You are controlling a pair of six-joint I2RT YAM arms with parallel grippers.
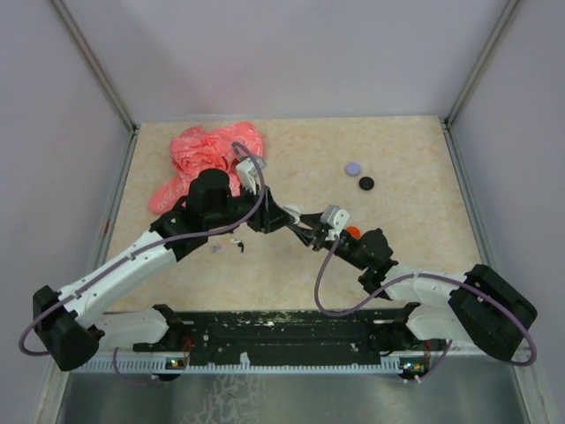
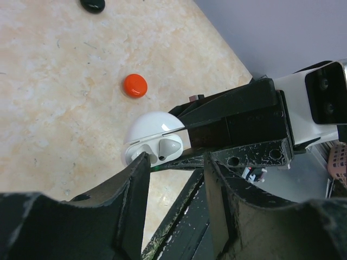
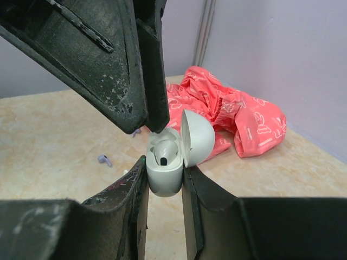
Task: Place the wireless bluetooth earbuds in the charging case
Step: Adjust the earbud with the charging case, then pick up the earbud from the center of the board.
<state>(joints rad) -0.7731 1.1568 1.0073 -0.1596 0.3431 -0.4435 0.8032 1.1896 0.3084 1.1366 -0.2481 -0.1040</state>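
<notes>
The right fingers [image 3: 140, 184] are clenched on the white charging case [image 3: 162, 185], whose lid [image 3: 198, 138] is swung up. The left fingers [image 3: 152, 116] stand parted and empty, their tips right at the case's mouth. A white earbud [image 3: 164, 150] sits inside the case. A pale purple earbud [image 3: 104, 160] lies on the bench [image 3: 54, 135], and a crumpled pink bag [image 3: 233, 114] is farther back.

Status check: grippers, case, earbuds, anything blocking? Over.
Right gripper shut on open charging case. Left gripper open, fingertips at its mouth. One white earbud seated inside. Nothing blocking; purple earbud loose on table.
</notes>
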